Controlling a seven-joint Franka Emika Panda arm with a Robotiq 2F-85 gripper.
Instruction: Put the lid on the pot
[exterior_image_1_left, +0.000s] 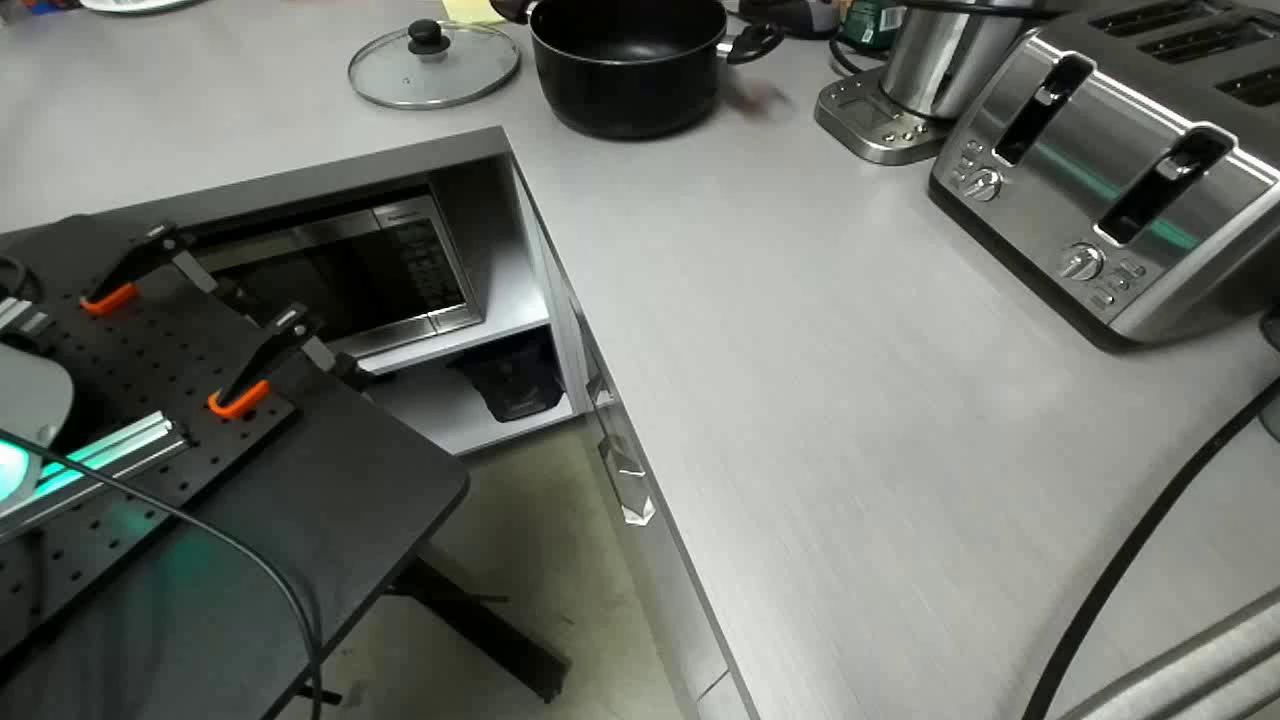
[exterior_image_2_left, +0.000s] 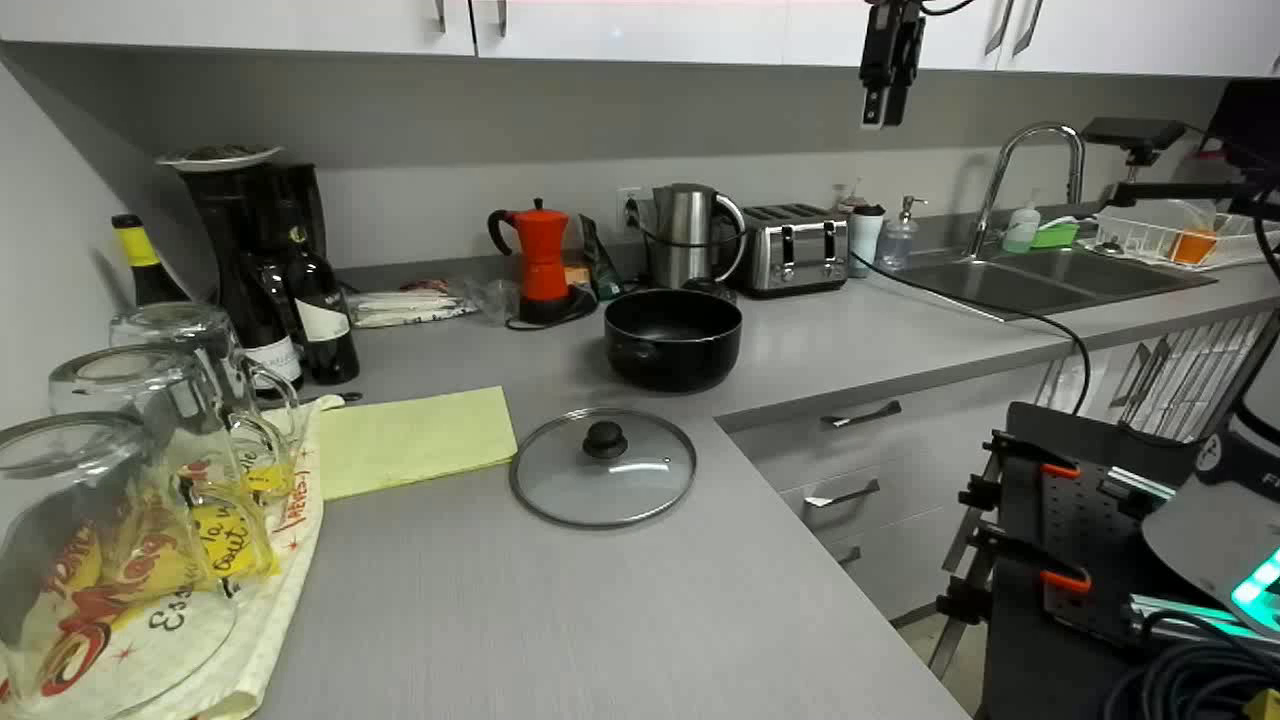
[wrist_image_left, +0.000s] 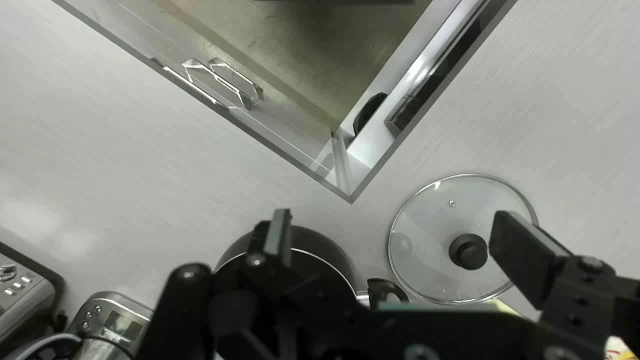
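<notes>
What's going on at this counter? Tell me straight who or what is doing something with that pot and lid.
Nothing is being handled right now. The robot's end effector hangs open above the counter, with nothing in its grip. The glass lid lies knob up on the counter, beside the uncovered black pot. The job is to put the lid on the pot, a step not yet done.

The counter (exterior_image_1_left: 850, 450) is softly lit, the lid (exterior_image_2_left: 600, 485) streaked by glare (left of centre in an exterior view).
</notes>
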